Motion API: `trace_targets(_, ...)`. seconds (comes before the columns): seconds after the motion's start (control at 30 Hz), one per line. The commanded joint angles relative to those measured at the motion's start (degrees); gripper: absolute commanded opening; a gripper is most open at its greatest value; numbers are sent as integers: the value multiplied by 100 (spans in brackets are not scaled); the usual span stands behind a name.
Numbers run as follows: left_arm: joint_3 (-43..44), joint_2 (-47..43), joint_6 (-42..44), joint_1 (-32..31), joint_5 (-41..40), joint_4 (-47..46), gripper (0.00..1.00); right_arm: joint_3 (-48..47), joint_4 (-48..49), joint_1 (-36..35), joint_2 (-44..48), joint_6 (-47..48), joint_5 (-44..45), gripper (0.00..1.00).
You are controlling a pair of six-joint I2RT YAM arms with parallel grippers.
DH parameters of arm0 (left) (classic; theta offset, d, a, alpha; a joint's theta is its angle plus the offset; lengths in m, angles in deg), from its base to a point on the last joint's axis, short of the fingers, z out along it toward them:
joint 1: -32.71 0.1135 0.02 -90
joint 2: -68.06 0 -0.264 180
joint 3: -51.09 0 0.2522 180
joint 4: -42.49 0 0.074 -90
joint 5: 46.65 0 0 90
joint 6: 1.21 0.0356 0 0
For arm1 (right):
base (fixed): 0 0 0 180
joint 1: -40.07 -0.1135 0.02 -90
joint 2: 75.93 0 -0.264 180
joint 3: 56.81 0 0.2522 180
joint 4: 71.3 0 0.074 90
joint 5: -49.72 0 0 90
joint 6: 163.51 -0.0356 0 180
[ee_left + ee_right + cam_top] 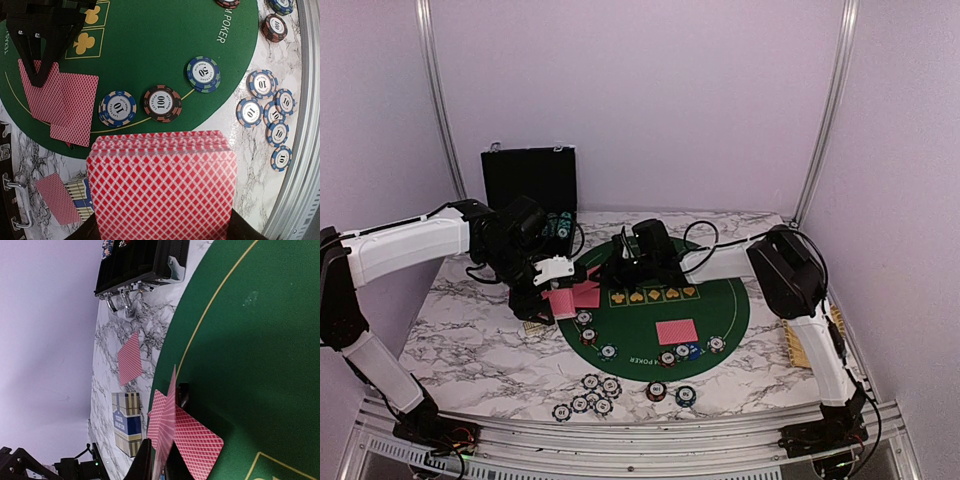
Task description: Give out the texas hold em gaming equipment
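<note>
Card stack (161,190) (fanned) above green mat (150,45)

1. Red-backed playing cards (75,112) lying flat: two overlapping at the edge of the round green felt mat (165,45), and one on the white marbled desk (247,150).
2. Mid-mat red-backed pile (677,332): one, its cards uncountable.
3. Fanned red-backed card stack (162,190): one.
4. Blue-and-white stripe-edged round chips marked 10 (261,83), clustered on the desk: six.
5. Chips along the mat's yellow line (162,103): three.
6. Blue-and-cream striped card box (79,196): one.
7. Black hinged case (530,180): one.

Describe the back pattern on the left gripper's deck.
The deck is red with white diamond lattice; best in left wrist view.
</note>
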Motion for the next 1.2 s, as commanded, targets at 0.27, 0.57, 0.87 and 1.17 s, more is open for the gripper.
trace_targets(0.27,31,-181,25,-7,26,211,4,-301,-786,-24,-78,473,352,32)
trace_targets(0.57,35,-192,34,-7,49,212,4,-428,-1637,-52,194,976,748,56)
trace_targets(0.87,57,-206,34,-7,68,220,4,-632,-2669,-178,357,1533,1353,69)
trace_targets(1.17,82,-200,20,-7,78,221,4,-288,-2101,-239,523,1327,951,71)
